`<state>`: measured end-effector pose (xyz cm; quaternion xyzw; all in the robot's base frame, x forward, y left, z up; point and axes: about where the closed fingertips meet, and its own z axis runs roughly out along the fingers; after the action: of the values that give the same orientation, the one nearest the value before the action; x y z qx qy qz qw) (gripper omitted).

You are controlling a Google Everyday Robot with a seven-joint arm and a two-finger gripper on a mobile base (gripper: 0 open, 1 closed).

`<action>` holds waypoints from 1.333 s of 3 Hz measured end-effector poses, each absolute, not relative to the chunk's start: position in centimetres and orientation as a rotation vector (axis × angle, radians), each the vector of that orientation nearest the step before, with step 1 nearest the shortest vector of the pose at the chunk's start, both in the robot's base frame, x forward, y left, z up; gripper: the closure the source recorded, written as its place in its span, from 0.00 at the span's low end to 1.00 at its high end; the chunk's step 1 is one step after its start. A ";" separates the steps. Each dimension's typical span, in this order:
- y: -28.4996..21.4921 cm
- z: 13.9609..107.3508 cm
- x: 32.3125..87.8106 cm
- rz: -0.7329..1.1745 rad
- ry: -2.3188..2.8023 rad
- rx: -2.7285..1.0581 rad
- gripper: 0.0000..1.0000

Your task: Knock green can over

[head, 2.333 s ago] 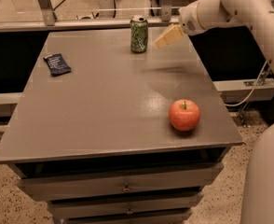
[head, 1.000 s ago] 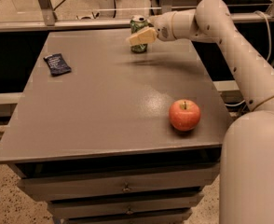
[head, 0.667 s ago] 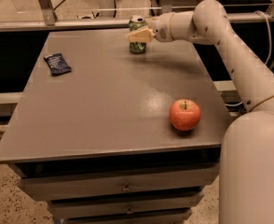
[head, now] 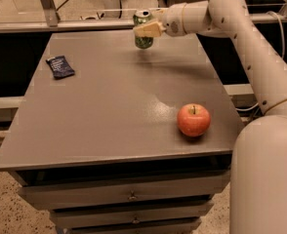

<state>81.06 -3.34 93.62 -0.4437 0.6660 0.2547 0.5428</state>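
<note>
The green can (head: 143, 41) stands upright at the far edge of the grey table (head: 109, 111), near the middle. It is mottled green with a silver top. My gripper (head: 147, 29) reaches in from the right on the white arm (head: 241, 38). It lies across the can's upper half, covering its middle band, and seems to touch it. The can's top and bottom still show.
A red apple (head: 194, 120) sits at the table's front right. A small dark blue packet (head: 60, 66) lies at the back left. Drawers are below the tabletop. The robot's white body (head: 265, 179) fills the lower right. A rail runs behind the table.
My gripper has moved left from beside the can's right side to across its front. The can has stayed upright in about the same spot.
</note>
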 end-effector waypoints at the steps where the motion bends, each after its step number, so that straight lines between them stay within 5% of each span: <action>1: -3.3 97.0 79.2 0.551 1.538 -1.205 1.00; 4: -6.8 94.0 64.1 0.382 1.499 -2.055 1.00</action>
<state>64.13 -6.80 93.98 -0.7668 0.5592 0.1425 0.2809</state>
